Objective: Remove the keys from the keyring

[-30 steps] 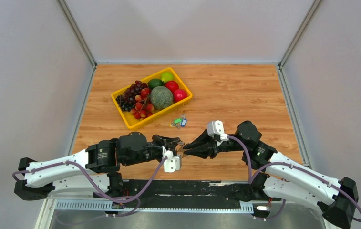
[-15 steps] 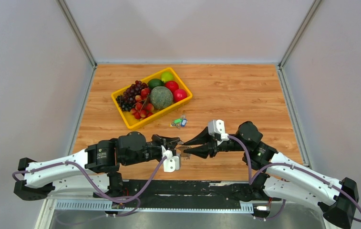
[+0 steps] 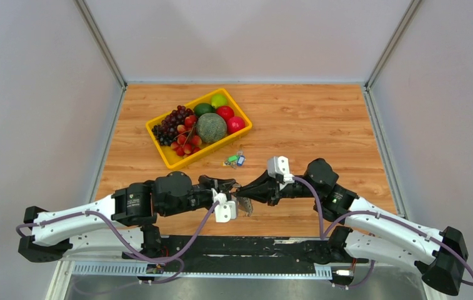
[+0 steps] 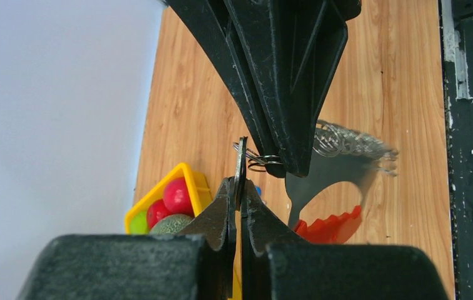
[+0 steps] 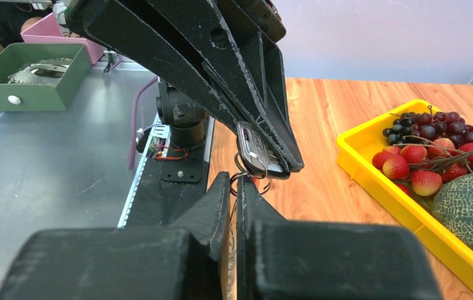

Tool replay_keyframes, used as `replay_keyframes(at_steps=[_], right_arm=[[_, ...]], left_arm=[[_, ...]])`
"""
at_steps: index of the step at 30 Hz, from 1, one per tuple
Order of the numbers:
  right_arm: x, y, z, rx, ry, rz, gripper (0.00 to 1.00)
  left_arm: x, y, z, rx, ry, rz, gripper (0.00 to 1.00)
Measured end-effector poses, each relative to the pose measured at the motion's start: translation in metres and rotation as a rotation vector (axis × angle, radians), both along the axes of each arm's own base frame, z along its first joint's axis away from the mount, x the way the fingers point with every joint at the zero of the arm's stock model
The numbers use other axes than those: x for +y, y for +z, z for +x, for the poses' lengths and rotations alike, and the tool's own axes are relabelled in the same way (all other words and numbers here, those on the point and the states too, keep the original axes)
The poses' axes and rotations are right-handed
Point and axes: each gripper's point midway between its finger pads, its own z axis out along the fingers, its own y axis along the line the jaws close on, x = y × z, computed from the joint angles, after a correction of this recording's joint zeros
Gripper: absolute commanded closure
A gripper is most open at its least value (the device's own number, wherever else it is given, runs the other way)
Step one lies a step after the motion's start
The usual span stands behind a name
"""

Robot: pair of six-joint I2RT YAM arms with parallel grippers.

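My two grippers meet tip to tip above the table's near middle. My left gripper (image 3: 233, 188) (image 4: 240, 182) is shut on a thin flat metal key (image 5: 253, 150), seen edge-on in the left wrist view. My right gripper (image 3: 242, 195) (image 5: 234, 178) is shut on the small silver wire ring (image 4: 260, 161) (image 5: 246, 172) that joins that key. The silver-grey bunch of keys (image 4: 352, 145) hangs blurred below the right fingers (image 4: 283, 94), with the red tag (image 4: 328, 228) under it. In the top view the bunch (image 3: 245, 207) dangles just under the fingertips.
A yellow basket (image 3: 172, 159) of grapes, melon and other fruit stands behind the grippers to the left, and shows in the right wrist view (image 5: 371, 169). Small green and blue items (image 3: 235, 160) lie on the wood beside it. A black rail (image 3: 252, 245) runs along the near edge.
My right gripper, already at the left gripper's tips, shut on the ring. The bunch now hangs under the fingertips. The left arm has barely moved.
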Motion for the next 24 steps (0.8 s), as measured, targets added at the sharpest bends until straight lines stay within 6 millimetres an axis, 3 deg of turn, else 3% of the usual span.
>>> replay_keyframes(at_steps=[9,17,18,21,24], right_arm=[[0.001,0.006,0.005,0.056,-0.037,0.012,1.0],[0.01,0.016,0.012,0.385,-0.073,0.011,1.0],[0.012,0.016,0.014,0.436,-0.073,0.004,0.93],[0.02,0.01,0.019,0.604,-0.064,-0.031,0.53],[0.021,0.005,0.018,0.699,-0.052,-0.061,0.46]], left_arm=[[0.007,0.006,0.005,-0.014,0.033,-0.014,1.0],[0.018,0.013,0.011,-0.081,0.06,-0.018,1.0],[0.018,0.011,0.013,-0.092,0.067,-0.004,1.0],[0.022,0.006,0.019,-0.114,0.091,0.037,1.0],[0.022,-0.003,0.02,-0.122,0.088,0.073,1.0]])
